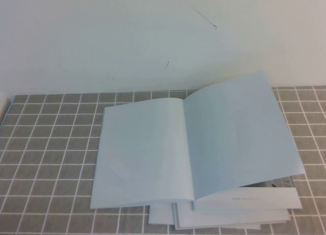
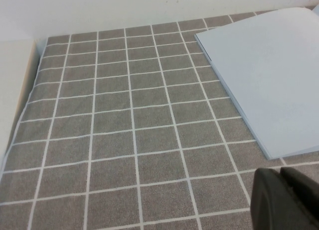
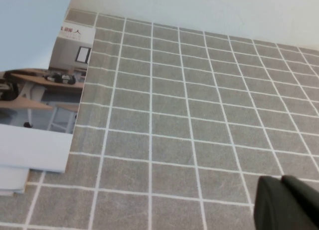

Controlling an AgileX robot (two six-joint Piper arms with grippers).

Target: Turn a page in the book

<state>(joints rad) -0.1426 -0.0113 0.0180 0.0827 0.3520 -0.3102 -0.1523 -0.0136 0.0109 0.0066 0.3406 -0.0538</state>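
At the bottom right of each wrist view, the left gripper (image 2: 285, 200) and right gripper (image 3: 286, 202) hang over bare grey tiled cloth (image 1: 46, 143), their dark fingers together and holding nothing. Neither arm appears in the high view, where white booklets (image 1: 224, 217) lie at lower centre beneath the book (image 1: 153, 153), open mid-frame. Its right-hand page (image 1: 239, 128) arches up, plain and pale. Judged untouched, the turn calls for a gripper to reach that page's free edge.

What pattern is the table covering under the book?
Grey-brown cloth with a white grid, clearest in the left wrist view. Both pincers, left and right, hover above it.
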